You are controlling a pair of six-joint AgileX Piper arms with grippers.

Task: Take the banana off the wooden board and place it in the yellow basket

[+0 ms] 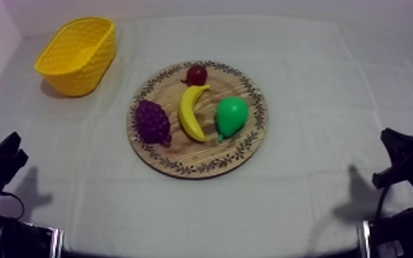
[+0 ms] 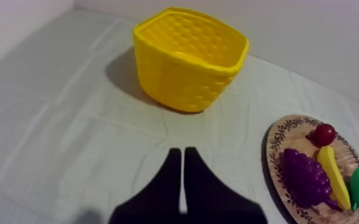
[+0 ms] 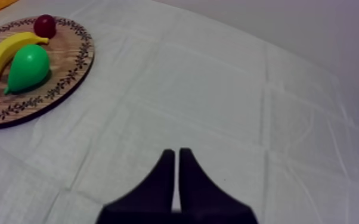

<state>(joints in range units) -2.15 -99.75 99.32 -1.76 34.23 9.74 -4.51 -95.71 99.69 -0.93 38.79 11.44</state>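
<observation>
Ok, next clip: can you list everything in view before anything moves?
banana: one, yellow, middle of the wooden board, between the grapes and the pear
grapes: one bunch, dark purple, on the board's side nearest the basket
pear: one, green, on the board's other side
small red fruit: one, dark red, far edge of the board, by the banana's tip
wooden board: one, round, brown with a patterned rim, middle of the table
yellow basket: one, upright with nothing in it, far left of the table
cloth: one, grey-white, covers the table
left gripper: black, shut on nothing, low at the left, over bare cloth
right gripper: black, shut on nothing, low at the right, over bare cloth
</observation>
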